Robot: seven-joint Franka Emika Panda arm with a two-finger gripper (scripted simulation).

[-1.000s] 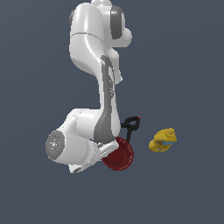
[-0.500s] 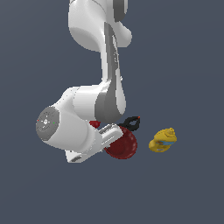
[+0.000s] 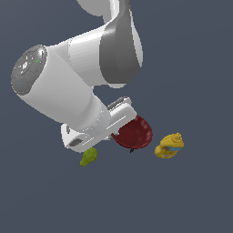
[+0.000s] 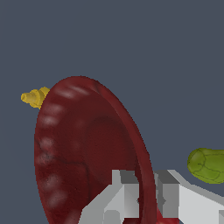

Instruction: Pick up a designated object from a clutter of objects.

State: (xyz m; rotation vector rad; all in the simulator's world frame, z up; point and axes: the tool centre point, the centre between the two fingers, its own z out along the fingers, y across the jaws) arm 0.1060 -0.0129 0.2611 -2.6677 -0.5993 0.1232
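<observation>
Gripper (image 4: 146,199) pinching the rim of the dark red bowl (image 3: 134,132), tilted on edge.

Glossy ribbed inner wall faces the wrist camera; the arm hides its near side in the exterior view. Bumpy green pear (image 3: 88,156) at 8 o'clock, yellow bottle (image 3: 169,145) at 4.

Pincer (image 4: 148,192) clamped, arm bent low

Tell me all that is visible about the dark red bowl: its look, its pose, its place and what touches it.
The dark red bowl is round, glossy, with faint ribs on its inner wall. It is tilted steeply. The hand is shut on its rim, one grey finger inside the wall, the other outside. In the exterior view it sits between the green pear and the yellow bottle, touching neither. Whether it rests on anything is unclear.
</observation>
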